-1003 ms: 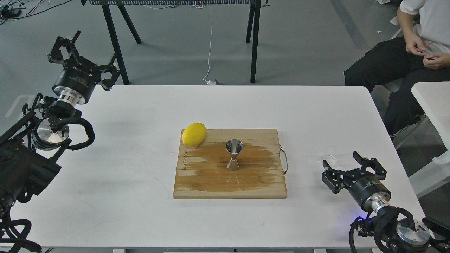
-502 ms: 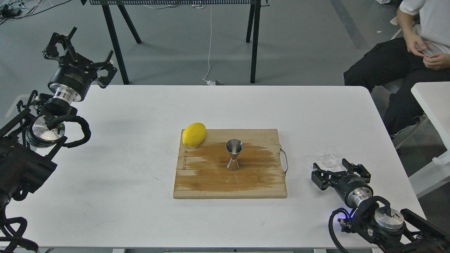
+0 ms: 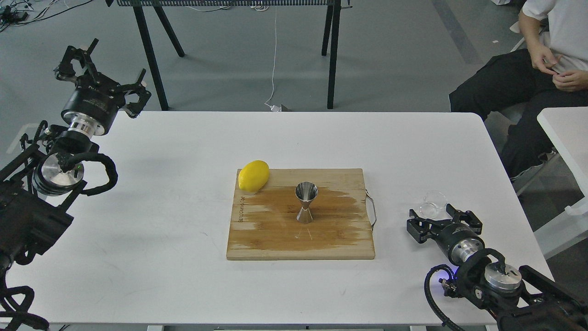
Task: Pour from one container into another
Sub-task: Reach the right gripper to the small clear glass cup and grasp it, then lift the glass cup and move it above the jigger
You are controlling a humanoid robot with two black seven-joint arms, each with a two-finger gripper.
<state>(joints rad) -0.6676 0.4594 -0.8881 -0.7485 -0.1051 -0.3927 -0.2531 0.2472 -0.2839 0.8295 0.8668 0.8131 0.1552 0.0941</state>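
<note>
The glass cup [image 3: 433,204] sits upright on the white table [image 3: 174,257] near its right edge, well apart from the cutting board [image 3: 275,239]. Nothing stands between the cup and the board, just bare tabletop and the board's thin metal handle [image 3: 372,212] sticking out on that side. On the board, the steel jigger [image 3: 306,202] stands upright near the middle on a dark wet-looking patch, and a lemon [image 3: 253,175] rests at the board's far left corner, partly overhanging the edge. A seated person [image 3: 542,69] is off beyond the table's far right corner.

The cup is clear and colourless, rounded like a small bowl (I can't tell whether there's any liquid in it). The jigger is shiny, hourglass-shaped, wide mouth up.

My right gripper [image 3: 444,217] is low over the table just on the near side of the cup, fingers spread wide with one to each side, and nothing held; whether a fingertip touches the glass I can't make out. My left gripper [image 3: 98,64] is raised at the table's far left corner, fingers also splayed apart, empty, well away from everything.
</note>
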